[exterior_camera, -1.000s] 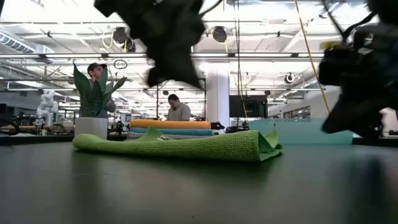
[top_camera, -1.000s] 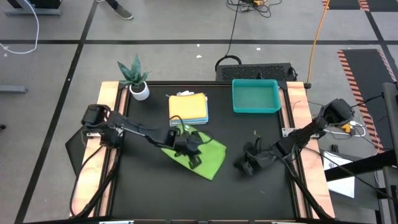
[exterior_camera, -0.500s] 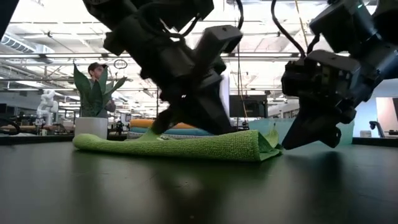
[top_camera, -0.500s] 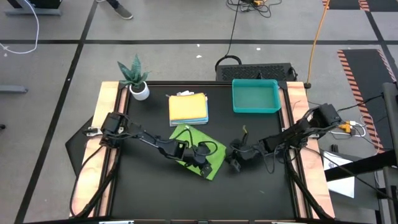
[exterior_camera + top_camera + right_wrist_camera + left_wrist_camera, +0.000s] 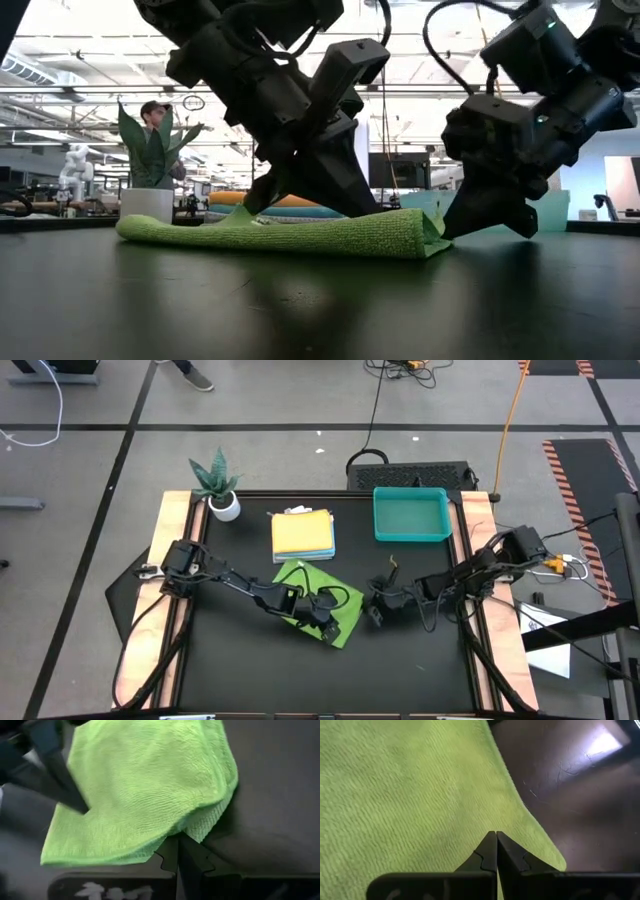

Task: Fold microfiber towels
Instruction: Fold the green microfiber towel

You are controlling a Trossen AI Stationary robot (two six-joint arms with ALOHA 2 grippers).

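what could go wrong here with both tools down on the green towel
1. The left tool presses shut on top of the lime green towel; sliding it may drag or bunch the fold.
2. The right tool, also shut, sits at the towel's layered corner; a nudge could flip the layers open.
3. Both tools are close together and could collide.

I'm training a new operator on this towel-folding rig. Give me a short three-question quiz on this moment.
1. True or false: the left hand rests on the lime green towel.
2. Which colour tops the stack of towels? A) white B) yellow-orange C) turquoise
3. Fill in: the right hand is at the green towel's ____ nearest the right arm.

Key: 1 true; 2 B; 3 edge.
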